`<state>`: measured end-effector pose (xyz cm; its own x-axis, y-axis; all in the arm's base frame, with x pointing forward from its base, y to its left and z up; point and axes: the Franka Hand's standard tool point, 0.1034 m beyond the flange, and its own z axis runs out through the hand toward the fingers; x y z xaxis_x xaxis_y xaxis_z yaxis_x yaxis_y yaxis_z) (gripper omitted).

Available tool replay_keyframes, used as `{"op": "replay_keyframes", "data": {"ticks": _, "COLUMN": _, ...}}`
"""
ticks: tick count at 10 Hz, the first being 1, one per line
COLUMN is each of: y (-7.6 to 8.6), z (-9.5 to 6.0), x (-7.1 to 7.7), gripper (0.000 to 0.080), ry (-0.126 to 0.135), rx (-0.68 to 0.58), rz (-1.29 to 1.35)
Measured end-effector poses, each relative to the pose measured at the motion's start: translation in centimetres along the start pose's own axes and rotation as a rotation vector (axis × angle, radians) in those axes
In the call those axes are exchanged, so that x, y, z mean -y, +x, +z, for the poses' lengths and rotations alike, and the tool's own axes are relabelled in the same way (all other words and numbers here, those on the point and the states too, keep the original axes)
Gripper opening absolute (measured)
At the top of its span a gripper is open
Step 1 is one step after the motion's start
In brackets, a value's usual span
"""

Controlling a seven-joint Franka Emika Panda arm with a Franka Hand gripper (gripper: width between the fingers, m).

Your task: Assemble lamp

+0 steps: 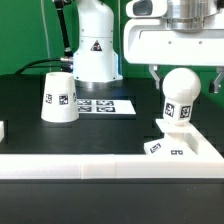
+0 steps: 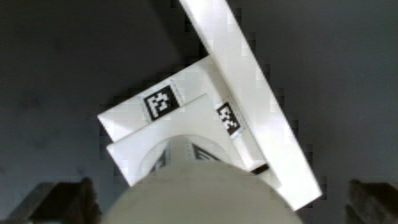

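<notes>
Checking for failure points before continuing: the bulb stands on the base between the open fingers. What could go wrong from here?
The hand is open around the bulb; closing off-centre might tilt it on the base. Lifting away carelessly might also brush the bulb, since the fingers flank it.

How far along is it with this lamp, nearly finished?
Roughly midway.
Done: the bulb stands upright on the base.
In hand: the gripper sits around the bulb with its jaws open, not pinching it. Whether the bulb is fully seated cannot be told.
Left: the shade stands apart on the table at the exterior view's left, not yet on the bulb.
</notes>
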<state>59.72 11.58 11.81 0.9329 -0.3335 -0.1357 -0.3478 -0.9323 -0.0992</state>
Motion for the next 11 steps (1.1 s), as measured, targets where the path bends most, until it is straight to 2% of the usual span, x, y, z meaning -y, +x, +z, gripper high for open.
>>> {"op": "replay_keyframes", "data": {"ticks": 1, "y": 0.1, "z": 0.0, "x": -0.1, "gripper": 0.0698, "ry": -0.007, "rx": -0.007, "rz": -0.117}}
{"op": "replay_keyframes", "data": {"ticks": 2, "y": 0.7, "z": -0.2, "x": -0.3, "gripper": 0.0698, "ry": -0.029, "rx": -0.039, "rz": -0.315}}
{"op": "replay_keyframes", "data": {"ticks": 5, "y": 1.4, "z": -0.3, "x": -0.7, "gripper": 0.0698, "ry": -0.042, "rx": -0.053, "rz": -0.641}}
{"op": "replay_keyframes", "data": {"ticks": 7, "y": 1.2, "z": -0.3, "x": -0.2, "gripper": 0.0698, "ry": -0.047, "rx": -0.058, "rz": -0.74}}
{"op": "replay_keyframes", "data": {"ticks": 11, "y": 1.4, "z": -0.3, "x": -0.6, "gripper": 0.0698, "ry": -0.064, "rx": -0.052, "rz": -1.009}}
